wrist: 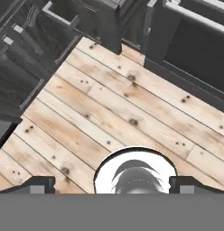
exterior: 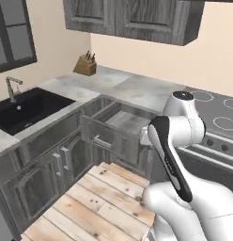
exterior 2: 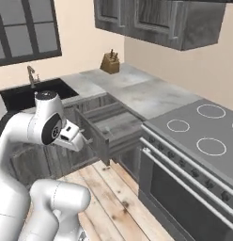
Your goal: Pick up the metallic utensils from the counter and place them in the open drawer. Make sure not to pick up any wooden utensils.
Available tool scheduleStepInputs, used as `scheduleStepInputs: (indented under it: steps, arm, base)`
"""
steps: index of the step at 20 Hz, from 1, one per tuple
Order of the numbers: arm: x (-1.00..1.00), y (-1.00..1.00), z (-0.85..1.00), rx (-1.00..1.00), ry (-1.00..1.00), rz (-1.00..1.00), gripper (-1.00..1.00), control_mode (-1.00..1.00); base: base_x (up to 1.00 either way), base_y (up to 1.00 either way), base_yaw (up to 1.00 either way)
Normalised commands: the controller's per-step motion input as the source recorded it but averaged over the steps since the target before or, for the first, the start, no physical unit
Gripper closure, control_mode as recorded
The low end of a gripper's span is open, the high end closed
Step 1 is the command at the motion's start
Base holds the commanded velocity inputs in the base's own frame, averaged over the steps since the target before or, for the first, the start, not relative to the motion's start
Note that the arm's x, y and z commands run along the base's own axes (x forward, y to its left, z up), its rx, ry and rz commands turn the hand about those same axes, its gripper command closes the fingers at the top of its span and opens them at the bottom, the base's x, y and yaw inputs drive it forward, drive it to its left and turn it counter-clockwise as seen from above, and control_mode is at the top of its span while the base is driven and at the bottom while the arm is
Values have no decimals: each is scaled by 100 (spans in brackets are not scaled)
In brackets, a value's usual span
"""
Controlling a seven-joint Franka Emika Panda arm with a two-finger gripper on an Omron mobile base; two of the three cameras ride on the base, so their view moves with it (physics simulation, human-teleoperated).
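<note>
The open drawer (exterior: 119, 120) juts out of the dark grey wood-grain cabinets under the wall worktop (exterior: 137, 89), its pale grey inside bare and its silver bar handle (exterior: 102, 141) facing me. In the right base view the drawer (exterior 2: 113, 123) lies just right of my folded arm. My gripper (wrist: 113, 185) hangs in front of the drawer and points down at the plank floor (wrist: 114, 108). It is open, its two dark fingertips (wrist: 39, 184) wide apart with nothing between them. The metallic utensils and the wooden utensils are out of view.
A black sink (exterior: 29, 108) with a faucet (exterior: 12, 87) sits at the left. A knife block (exterior: 85, 65) stands in the back corner. The stove (exterior 2: 203, 136) and its oven door (exterior 2: 184, 193) fill the right. Wall cabinets (exterior: 132, 19) hang overhead.
</note>
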Motion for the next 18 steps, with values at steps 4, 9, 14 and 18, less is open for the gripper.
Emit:
scheduleStepInputs:
  steps: [4,9,14,18]
  arm:
    - [0,0,0,0,0,0,-100,100]
    - [0,0,0,0,0,0,-100,100]
    - [0,0,0,0,0,0,-100,100]
    - [0,0,0,0,0,0,-100,100]
  base:
    - [-37,49,72]
    - [-5,20,91]
    - [-7,12,98]
    - [-19,2,100]
